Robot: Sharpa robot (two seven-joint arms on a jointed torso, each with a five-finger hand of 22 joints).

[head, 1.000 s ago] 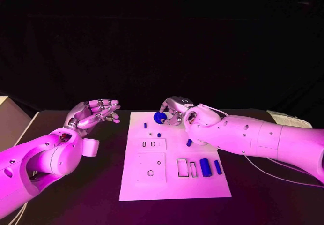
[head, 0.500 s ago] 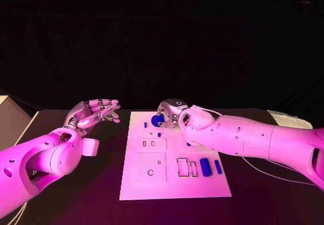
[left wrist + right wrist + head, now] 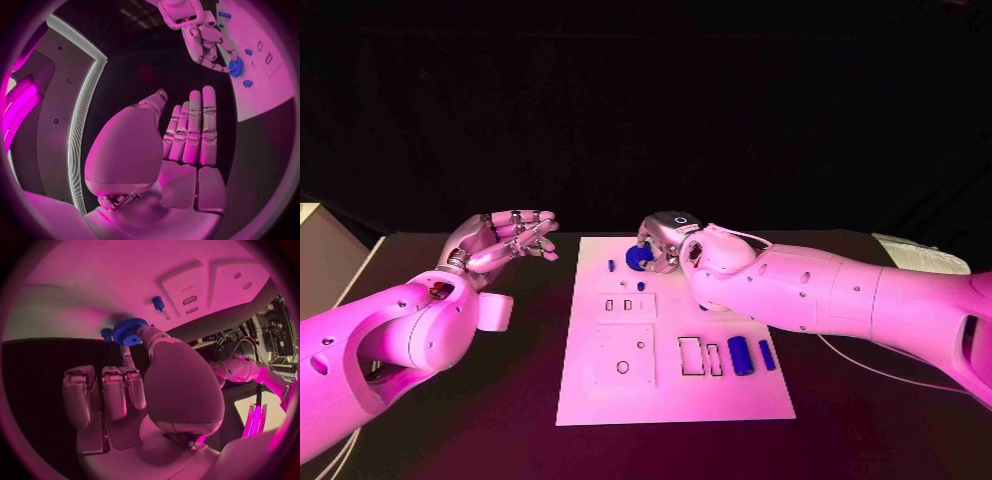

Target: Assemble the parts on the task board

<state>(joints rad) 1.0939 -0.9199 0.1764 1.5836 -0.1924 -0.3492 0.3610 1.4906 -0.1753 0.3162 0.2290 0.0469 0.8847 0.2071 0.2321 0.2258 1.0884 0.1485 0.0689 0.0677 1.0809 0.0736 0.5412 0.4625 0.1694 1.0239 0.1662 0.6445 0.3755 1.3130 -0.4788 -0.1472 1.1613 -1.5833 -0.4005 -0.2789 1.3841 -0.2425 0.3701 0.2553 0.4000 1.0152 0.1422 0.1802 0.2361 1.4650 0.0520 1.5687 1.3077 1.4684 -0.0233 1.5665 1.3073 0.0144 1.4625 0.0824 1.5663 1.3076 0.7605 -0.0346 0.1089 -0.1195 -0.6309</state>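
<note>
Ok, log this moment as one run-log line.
left hand: open, raised beside task board | right hand: pinching blue gear at board's far edge | blue bars: lying on board

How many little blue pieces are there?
6: a gear in the right hand, a peg and a dot beside it, a piece by the arm, two bars nearer the robot. Others may be hidden.

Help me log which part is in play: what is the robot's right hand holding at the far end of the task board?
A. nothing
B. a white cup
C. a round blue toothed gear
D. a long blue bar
C: the right hand pinches a round blue gear with a toothed rim, just over the task board.
</note>
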